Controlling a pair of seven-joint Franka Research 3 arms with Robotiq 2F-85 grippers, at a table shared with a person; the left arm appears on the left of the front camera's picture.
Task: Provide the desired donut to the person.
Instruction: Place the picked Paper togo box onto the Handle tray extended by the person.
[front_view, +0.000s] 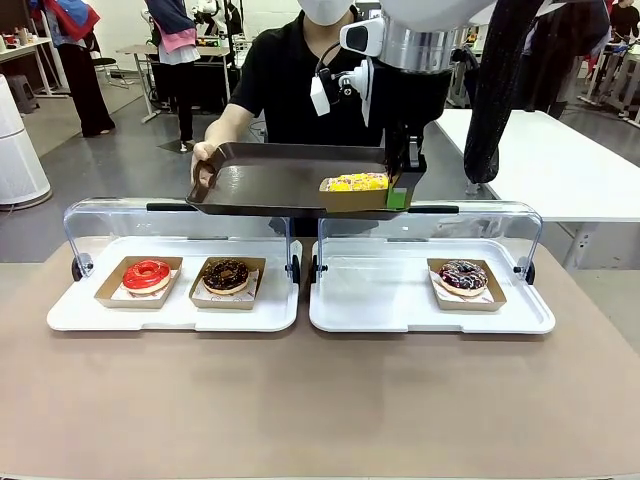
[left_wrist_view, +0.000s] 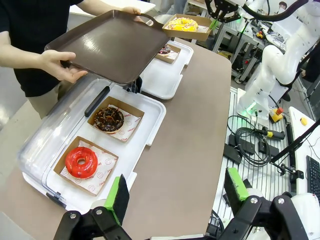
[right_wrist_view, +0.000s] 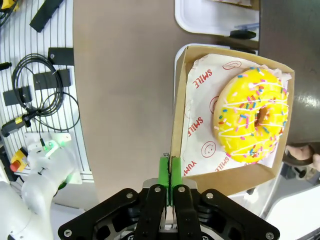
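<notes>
The yellow donut (right_wrist_view: 250, 115) with coloured sprinkles lies in its cardboard box (right_wrist_view: 192, 165). The right claw (right_wrist_view: 170, 172) is pinched tight on the near wall of this box. In the front view the box is at the near right corner of the brown tray (front_view: 270, 180). The person (front_view: 300, 90) in the black T-shirt holds this tray out above the white trays, with a hand (front_view: 203, 165) on its left edge. We cannot tell if the box already rests on the brown tray or hangs just over it.

We judge the task to be nearly done, because the donut is picked and brought to the person. What is left, in our opinion, is to set the box fully down on the tray, to let it go and to draw the arm back.

The left claw (left_wrist_view: 176, 192) stands wide and holds nothing. It hovers over the worktop (left_wrist_view: 185, 125), beside the near end of the left white tray (left_wrist_view: 150, 135).

Now we count:
- Donuts: four. These are the yellow one, a red donut (front_view: 147, 274), a chocolate donut (front_view: 226, 273) and a dark sprinkled donut (front_view: 463, 274).
- Cardboard boxes: four, one under each donut.
- White trays: two. The left one carries two boxes and the right white tray (front_view: 380, 315) carries one.
- Clear lids: two, both raised, as we see on the left lid (front_view: 105, 215).
- Brown tray: one.
- Claws: two.
</notes>
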